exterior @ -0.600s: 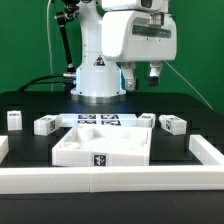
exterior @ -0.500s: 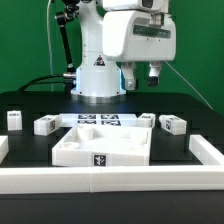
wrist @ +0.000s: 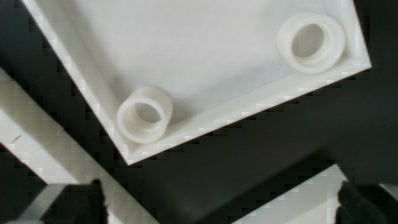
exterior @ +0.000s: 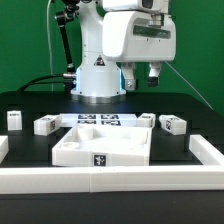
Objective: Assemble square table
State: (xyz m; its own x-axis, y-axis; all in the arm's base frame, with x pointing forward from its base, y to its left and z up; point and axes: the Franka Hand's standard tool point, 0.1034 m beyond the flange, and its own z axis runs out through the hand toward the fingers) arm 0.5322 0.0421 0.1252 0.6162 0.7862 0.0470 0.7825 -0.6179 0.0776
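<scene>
Gripper: carried high above the black work surface on the white Panda arm, fingers pointing down. The jaws are spread wide with nothing between them. In the wrist view the gripper shows only as two dark, blurred fingers at the frame's edge, well apart.

Square tabletop: a white tray with a raised rim, lying flat well below the gripper and touching no part of it. The wrist view looks down on two corners of the tabletop, each with one raised round socket inside the rim.

Legs, four small white tagged blocks, all loose on the surface and far below the gripper:
- leg one and leg two, toward the exterior view's left of it
- leg three, close to the tabletop's far corner
- leg four, toward the exterior view's right of it

Marker board: flat, just behind the tabletop.

White rail: runs along the near edge of the surface, with side pieces at both ends.

Clearances: open air all round the fingers, and bare black strips between the tabletop and the legs.
</scene>
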